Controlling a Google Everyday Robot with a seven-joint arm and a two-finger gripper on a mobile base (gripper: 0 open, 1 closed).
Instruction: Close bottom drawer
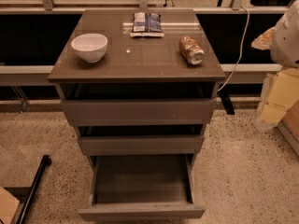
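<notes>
The bottom drawer (141, 212) of the grey-brown cabinet is pulled far out toward me. Its deep box is open and looks empty, and its flat front strip sits near the bottom edge of the view. The middle drawer (140, 144) and the tall-fronted top drawer (138, 111) above it each stand out a little, with dark gaps over them. A white rounded part of my arm (286, 36) shows at the right edge, level with the cabinet top. My gripper is in view.
On the cabinet top (140, 59) are a white bowl (89, 46), a blue snack bag (146, 24) and a can lying on its side (191, 50). A black pole (33, 183) leans at lower left. My yellow-tan gripper fingers are at right. A white cable (238, 50) hangs behind.
</notes>
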